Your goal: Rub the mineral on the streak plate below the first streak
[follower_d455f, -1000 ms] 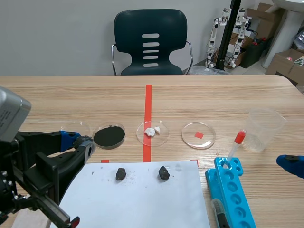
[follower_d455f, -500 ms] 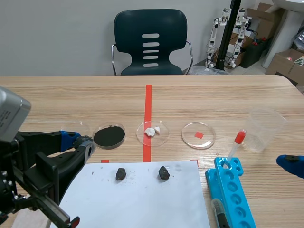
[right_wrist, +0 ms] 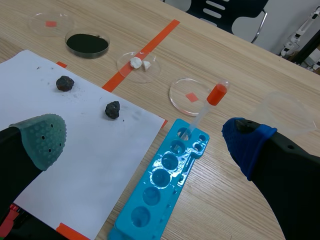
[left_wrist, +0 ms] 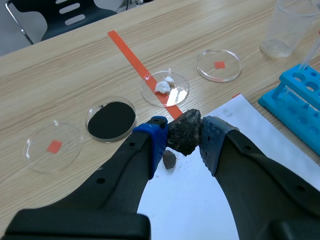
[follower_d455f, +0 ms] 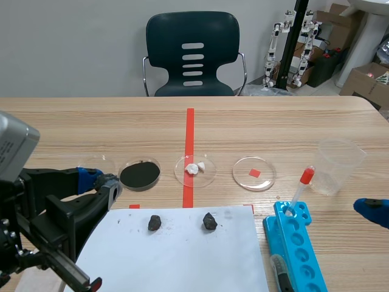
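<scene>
**Mineral in my left jaws, sheet below**

The wooden table [follower_d455f: 273,128] carries the white sheet [follower_d455f: 194,261] on its near side. I take the pale plate to its left, partly hidden under my left arm, to be the streak plate. To the sheet's right lies the blue tray [follower_d455f: 298,243], with the plastic cup [follower_d455f: 339,165] beyond it. A row of dishes sits past the sheet's far edge, among them the black dish [follower_d455f: 140,174]. Two small dark rocks [follower_d455f: 154,222] rest on the sheet near that far edge, with faint grey smudging around them. I cannot pick out a clear first streak from those marks.

My left gripper [left_wrist: 184,135] is clamped on the mineral [left_wrist: 186,129], a dark rough lump pinched between the two pads. Its lower end pokes out beneath them. It hangs above the sheet's far left corner, well above and to the left of the left-hand rock, and is not touching the paper as far as I can tell.

My right gripper [right_wrist: 142,137] stands wide open and holds nothing. It sits off at the right, beyond the blue tray and well apart from the rocks.

So the left arm is the nearer one. As I judge it, the move is straight down and a little toward me, onto the pale plate left of the sheet.
</scene>
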